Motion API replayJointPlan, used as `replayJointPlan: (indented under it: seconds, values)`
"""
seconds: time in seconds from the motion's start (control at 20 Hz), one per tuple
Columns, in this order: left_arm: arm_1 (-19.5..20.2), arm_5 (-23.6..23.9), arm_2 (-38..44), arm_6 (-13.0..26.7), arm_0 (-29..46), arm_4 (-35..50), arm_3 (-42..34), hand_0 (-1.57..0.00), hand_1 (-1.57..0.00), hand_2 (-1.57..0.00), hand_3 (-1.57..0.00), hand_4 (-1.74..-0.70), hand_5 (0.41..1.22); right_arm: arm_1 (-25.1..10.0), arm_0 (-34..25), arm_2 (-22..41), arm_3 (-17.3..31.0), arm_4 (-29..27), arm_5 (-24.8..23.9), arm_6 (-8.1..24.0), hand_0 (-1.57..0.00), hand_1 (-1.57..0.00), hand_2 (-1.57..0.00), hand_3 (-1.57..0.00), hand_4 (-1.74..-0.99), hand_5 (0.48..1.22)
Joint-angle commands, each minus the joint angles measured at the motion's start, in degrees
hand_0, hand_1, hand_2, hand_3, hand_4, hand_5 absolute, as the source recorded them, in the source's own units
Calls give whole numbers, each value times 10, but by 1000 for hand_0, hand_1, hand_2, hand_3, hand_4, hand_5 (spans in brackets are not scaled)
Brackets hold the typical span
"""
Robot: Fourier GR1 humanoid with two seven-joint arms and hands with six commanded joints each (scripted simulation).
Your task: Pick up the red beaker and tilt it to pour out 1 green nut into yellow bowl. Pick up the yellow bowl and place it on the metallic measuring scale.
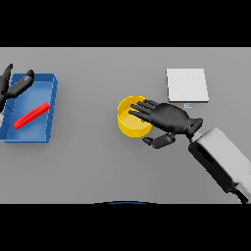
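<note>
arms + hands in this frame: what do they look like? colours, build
Right arm: boxy white-and-grey forearm shell, darker trim on its underside, ending in a dark ribbed wrist. Right hand: black, glossy, segmented fingers and a thumb. Left hand: same black build, at the view's left edge. No cables or markings visible.

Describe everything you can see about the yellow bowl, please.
The yellow bowl is a round, shallow dish with a low straight wall and a plain, smooth surface. It stands upright on the grey table, near the middle, left of the white scale. The right hand lies over its right rim, fingers stretched above the inside. Whether a nut is inside cannot be told.
</note>
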Motion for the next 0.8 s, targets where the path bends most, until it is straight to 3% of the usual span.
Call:
replayJointPlan:
  seconds: [0.0, 0.1, 0.4, 0.75]
  values:
    - [2, 1, 1, 3, -2, 0, -3, 0, 0, 0, 0, -720, 687, 2, -9, 10, 15, 6, 6, -6, 1, 1, 1, 1, -1215, 704]
    - [5, -3, 2, 5, -5, 1, -1, 0, 1, 1, 1, -722, 687, 15, -32, 32, 48, 23, 24, 9, 1, 1, 1, 1, -1223, 705]
    - [11, 0, 8, -9, 15, 10, -10, 1, 1, 1, 1, -724, 688, 31, -88, 77, 125, 59, 42, -5, 1, 1, 1, 1, -1250, 708]
    - [13, -5, 10, -11, 11, 12, -10, 1, 1, 1, 1, -718, 688, 48, -122, 91, 161, 63, 81, 6, 1, 1, 1, 1, -1297, 753]
